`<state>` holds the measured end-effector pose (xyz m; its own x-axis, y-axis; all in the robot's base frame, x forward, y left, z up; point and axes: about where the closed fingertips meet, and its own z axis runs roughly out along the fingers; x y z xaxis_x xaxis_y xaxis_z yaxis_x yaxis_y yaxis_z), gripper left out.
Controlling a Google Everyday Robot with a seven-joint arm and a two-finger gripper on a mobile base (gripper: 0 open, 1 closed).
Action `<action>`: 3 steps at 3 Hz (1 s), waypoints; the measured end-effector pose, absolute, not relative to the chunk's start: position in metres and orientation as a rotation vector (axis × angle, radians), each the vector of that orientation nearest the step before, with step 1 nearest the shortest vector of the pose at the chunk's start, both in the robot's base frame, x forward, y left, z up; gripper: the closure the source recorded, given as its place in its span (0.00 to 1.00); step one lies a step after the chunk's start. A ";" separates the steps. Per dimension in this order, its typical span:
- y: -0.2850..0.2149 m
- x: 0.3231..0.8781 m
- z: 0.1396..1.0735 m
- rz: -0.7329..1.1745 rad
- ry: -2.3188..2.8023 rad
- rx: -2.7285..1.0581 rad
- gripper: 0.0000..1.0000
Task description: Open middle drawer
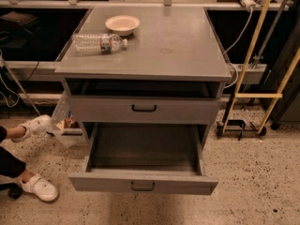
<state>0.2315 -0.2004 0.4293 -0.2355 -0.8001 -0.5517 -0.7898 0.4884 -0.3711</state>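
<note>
The grey cabinet [143,69] fills the middle of the camera view. The middle drawer [143,183] stands pulled far out toward the camera. Its plain grey interior [144,146] is bare, and its small black bar handle [142,186] is on the flat front. Above it the upper drawer [187,110] with a black handle [144,108] sits nearly flush, under a dark gap below the cabinet top. Anything below the open drawer is hidden by it. The gripper and arm are out of view.
A clear plastic bottle [99,42] lies on its side on the cabinet top, next to a shallow beige bowl [122,24]. A person's feet in white shoes [40,187] are on the floor at left. A yellow-framed cart [253,97] stands at right.
</note>
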 end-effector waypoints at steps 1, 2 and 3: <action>-0.200 0.231 0.429 -0.019 2.030 -1.306 0.00; -0.200 0.231 0.429 -0.019 2.030 -1.307 0.00; -0.196 0.256 0.442 -0.056 2.011 -1.376 0.00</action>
<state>0.2561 -0.1961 0.4419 -0.2002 -0.8357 -0.5114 -0.8061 0.4372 -0.3989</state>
